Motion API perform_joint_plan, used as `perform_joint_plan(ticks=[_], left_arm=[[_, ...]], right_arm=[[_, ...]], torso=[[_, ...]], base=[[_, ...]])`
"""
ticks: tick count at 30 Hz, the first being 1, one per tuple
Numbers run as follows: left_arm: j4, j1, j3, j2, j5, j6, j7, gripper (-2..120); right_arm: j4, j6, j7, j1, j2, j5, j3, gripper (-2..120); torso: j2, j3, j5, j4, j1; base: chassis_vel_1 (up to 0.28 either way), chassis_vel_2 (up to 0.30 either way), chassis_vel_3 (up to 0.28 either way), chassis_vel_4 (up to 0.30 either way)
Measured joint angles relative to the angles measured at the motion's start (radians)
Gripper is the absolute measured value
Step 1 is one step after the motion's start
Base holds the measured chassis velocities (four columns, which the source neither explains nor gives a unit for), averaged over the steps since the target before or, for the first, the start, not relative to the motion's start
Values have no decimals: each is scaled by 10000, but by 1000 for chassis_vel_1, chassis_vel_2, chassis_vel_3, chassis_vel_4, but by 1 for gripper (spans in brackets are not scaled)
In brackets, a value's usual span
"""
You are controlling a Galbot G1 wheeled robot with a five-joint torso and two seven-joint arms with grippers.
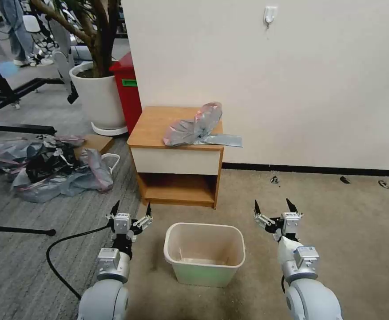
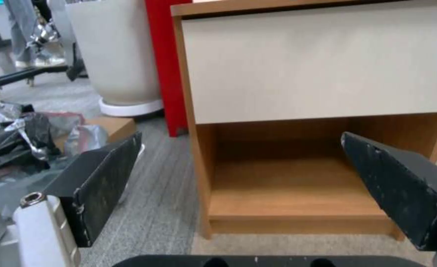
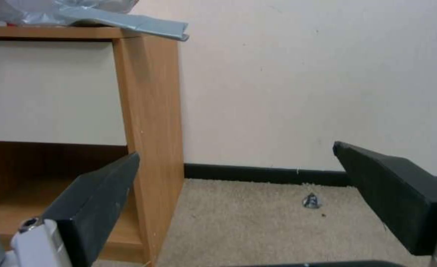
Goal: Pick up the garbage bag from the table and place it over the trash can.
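The garbage bag point(image 1: 196, 126), grey crinkly plastic with a pinkish tint, lies crumpled on the right part of the table point(image 1: 152, 126), one flat end hanging over the right edge. The right wrist view catches that overhanging end of the garbage bag point(image 3: 129, 24) above the table point(image 3: 149, 122). The cream trash can point(image 1: 204, 253) stands on the carpet in front of the table, nothing inside it. My left gripper point(image 1: 131, 209) hovers open to the can's left, facing the table point(image 2: 307, 66). My right gripper point(image 1: 273, 205) hovers open to the can's right. Both hold nothing.
A heap of grey and black bags point(image 1: 48, 166) lies on the floor to the left, beside a flat board. A white plant pot point(image 1: 97, 98) and a tall red bin point(image 1: 129, 89) stand behind the table's left side. A black cable point(image 1: 59, 253) curls near my left arm.
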Motion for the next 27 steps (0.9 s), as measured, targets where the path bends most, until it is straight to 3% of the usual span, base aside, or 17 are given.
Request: perform_joint_plan(ticks=[27], left_arm=[[-3,10,-5,10,-21,-1,-2,100]], right_arm=[[0,0,0,0,0,0,0,100]], torso=[[0,0,0,0,0]], base=[[0,0,0,0]])
